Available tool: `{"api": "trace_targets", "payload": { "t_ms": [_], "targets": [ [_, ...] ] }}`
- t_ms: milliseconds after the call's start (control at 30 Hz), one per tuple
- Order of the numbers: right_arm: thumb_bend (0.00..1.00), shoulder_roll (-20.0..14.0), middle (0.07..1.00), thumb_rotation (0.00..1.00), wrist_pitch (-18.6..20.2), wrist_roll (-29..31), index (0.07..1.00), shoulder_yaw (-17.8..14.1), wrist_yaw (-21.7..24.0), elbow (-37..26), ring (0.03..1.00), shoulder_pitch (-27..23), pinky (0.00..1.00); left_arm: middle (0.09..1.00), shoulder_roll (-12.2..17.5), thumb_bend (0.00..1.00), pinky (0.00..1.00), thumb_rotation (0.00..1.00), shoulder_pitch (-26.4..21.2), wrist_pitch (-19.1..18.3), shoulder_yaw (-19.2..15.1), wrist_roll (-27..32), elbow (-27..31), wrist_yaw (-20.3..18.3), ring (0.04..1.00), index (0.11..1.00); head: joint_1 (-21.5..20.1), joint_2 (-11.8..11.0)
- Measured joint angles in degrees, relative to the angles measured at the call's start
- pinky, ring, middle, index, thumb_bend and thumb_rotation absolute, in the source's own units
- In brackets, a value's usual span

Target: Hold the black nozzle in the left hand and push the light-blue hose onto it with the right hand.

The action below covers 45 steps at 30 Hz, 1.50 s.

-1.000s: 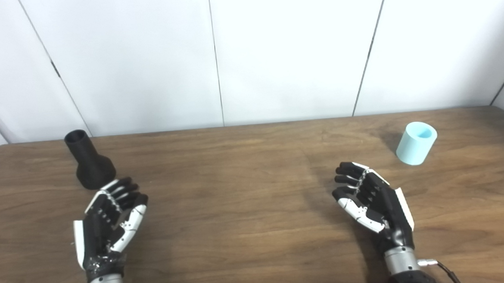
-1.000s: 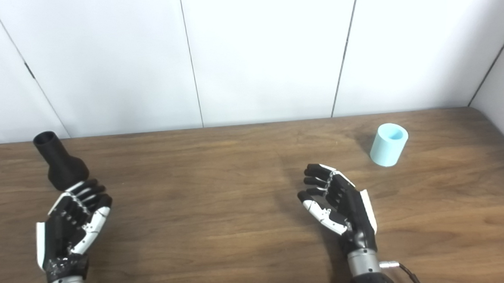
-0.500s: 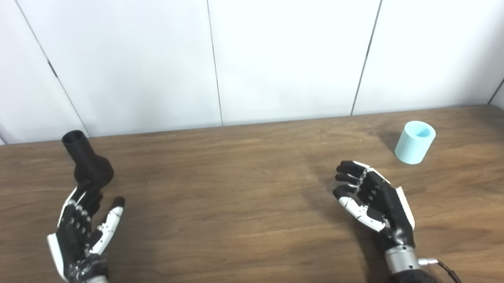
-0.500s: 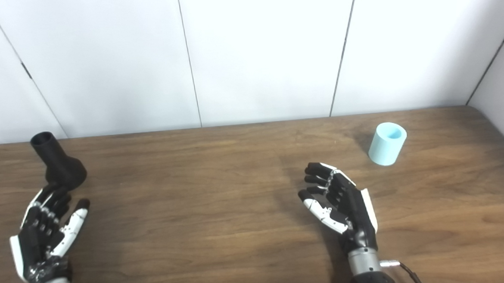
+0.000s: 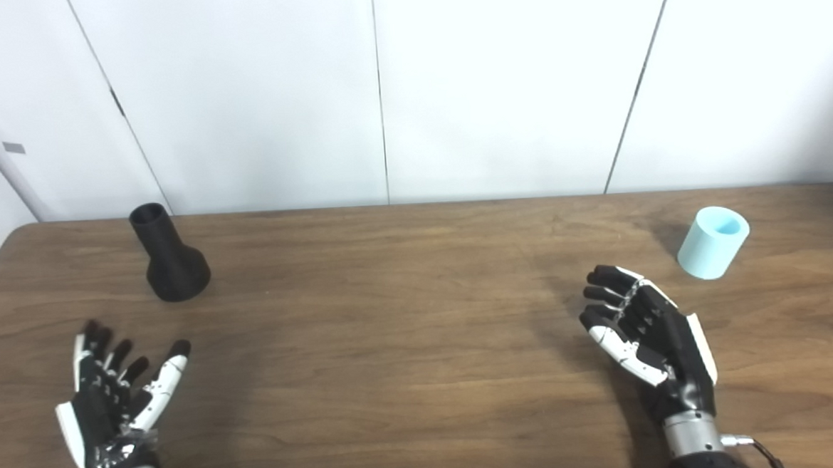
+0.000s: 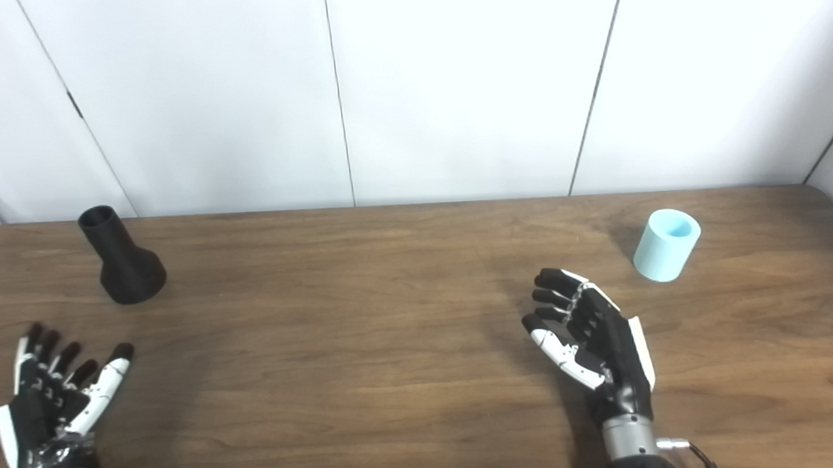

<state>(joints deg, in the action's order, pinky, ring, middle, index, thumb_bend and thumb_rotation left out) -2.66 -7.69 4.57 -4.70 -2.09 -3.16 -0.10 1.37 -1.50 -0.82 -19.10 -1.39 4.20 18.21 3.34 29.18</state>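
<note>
Brown wood covers the table (image 5: 408, 348), and white wall panels (image 5: 508, 79) stand behind its far edge.

On the far left of the table stands the black nozzle (image 5: 169, 255). It is upright, with its wide round base down on the wood and its thin neck pointing up. The top of the neck is an open hole, and the neck leans a little to the left.

On the far right sits the light-blue hose (image 5: 712, 242). It is a short, fat tube with its open end facing up, and it tips a little to the right. The nozzle and the hose are well apart, one on each side of the table.

The left robot hand (image 5: 115, 399) is at the near left, palm up, with its fingers spread wide and its thumb out to the right. It holds nothing. The nozzle is farther back than this hand and a bit to the right, with bare wood between them.

The right robot hand (image 5: 646, 336) is at the near right, open too, with its fingers gently curled and apart. It holds nothing. The hose is near its fingertips, farther back and to the right, but not touching. A thin black cable (image 5: 759, 450) sticks out by the wrist.
</note>
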Motion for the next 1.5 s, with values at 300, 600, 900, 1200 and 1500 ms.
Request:
{"api": "trace_targets", "payload": {
  "t_ms": [300, 600, 900, 1200, 1500],
  "targets": [
    [0.25, -1.0, 0.735, 0.0, -0.4, 1.9, 0.7, -0.9, 0.9, 1.0, 0.722, -0.6, 0.63, 0.967, 8.1, 0.94, 0.92, 0.33, -2.2, 0.1, -0.1, 0.5, -5.5, -4.2, 0.952, 1.0, 4.4, -0.4],
    [0.24, -3.6, 0.75, 0.0, -2.4, 1.7, 0.725, -2.2, 1.4, 3.8, 0.747, -2.3, 0.68, 0.966, 11.1, 0.95, 0.94, 0.32, -5.0, 2.7, 0.9, 0.6, -11.0, -7.3, 0.955, 0.995, 10.4, -0.5],
    [0.22, -5.6, 0.766, 0.0, -4.1, 5.6, 0.741, -3.6, 4.1, 5.9, 0.762, -3.4, 0.7, 0.93, 13.5, 1.0, 0.91, 0.35, -7.0, 3.6, 2.5, 0.2, -14.2, -8.1, 0.94, 0.953, 16.6, -0.5],
    [0.31, -6.5, 0.715, 0.28, -3.0, 7.8, 0.676, -4.8, 4.8, 6.3, 0.701, -3.5, 0.6, 0.919, 13.5, 1.0, 0.9, 0.37, -9.6, 1.9, 3.7, -1.2, -16.2, -6.5, 0.932, 0.937, 22.1, -1.1],
    [0.45, -7.8, 0.678, 0.42, -2.0, 7.5, 0.632, -5.1, 4.9, 7.2, 0.657, -3.9, 0.54, 0.887, 14.9, 1.0, 0.83, 0.44, -12.7, -2.1, 6.6, -5.3, -17.6, -6.0, 0.883, 0.923, 24.0, -1.9]
  ]
}}
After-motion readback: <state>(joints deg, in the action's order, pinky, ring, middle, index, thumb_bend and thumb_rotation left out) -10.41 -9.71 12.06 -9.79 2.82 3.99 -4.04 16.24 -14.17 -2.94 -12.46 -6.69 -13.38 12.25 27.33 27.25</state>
